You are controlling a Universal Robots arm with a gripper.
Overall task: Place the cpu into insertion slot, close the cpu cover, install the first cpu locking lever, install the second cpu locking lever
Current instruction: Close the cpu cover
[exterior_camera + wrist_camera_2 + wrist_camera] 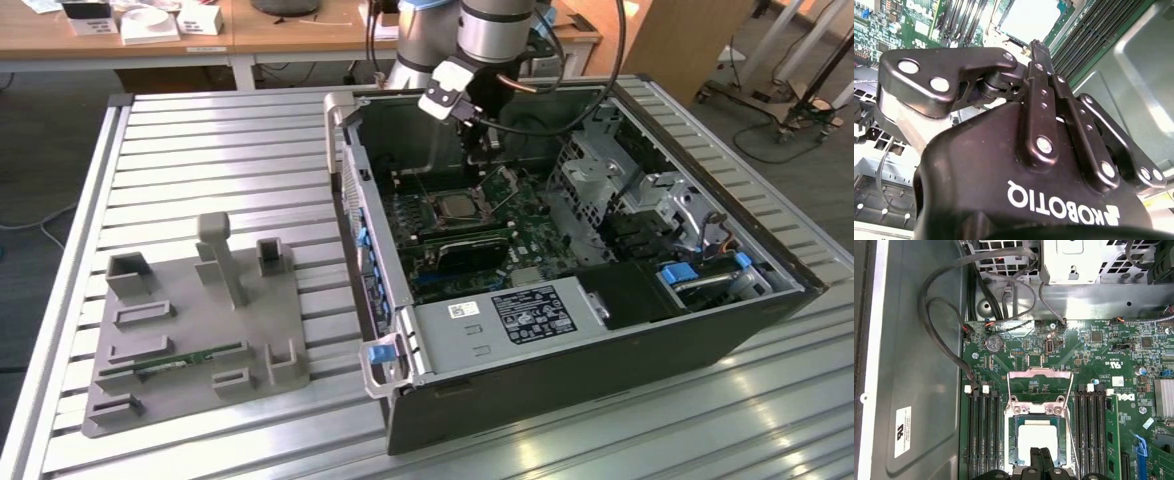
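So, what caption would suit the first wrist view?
Pincer over the cpu seated in the insertion slot, cpu cover raised.

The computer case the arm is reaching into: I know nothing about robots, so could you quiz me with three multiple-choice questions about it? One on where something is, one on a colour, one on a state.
1. Where is the cpu?
A. In the insertion slot
B. Outside the computer, on the table
C. Lying across the memory slots

2. What colour is the circuit board?
A. Blue
B. Green
C. Red

3. How does the cpu cover stand?
A. Shut flat over the chip
B. Taken off and laid on the table
C. Swung open on its hinge

Answers:
1 A: the chip lies flat inside the socket's rim.
2 B: the board is green in the first wrist view.
3 C: the frame is tilted back from the socket, leaving the chip's silvery top bare.
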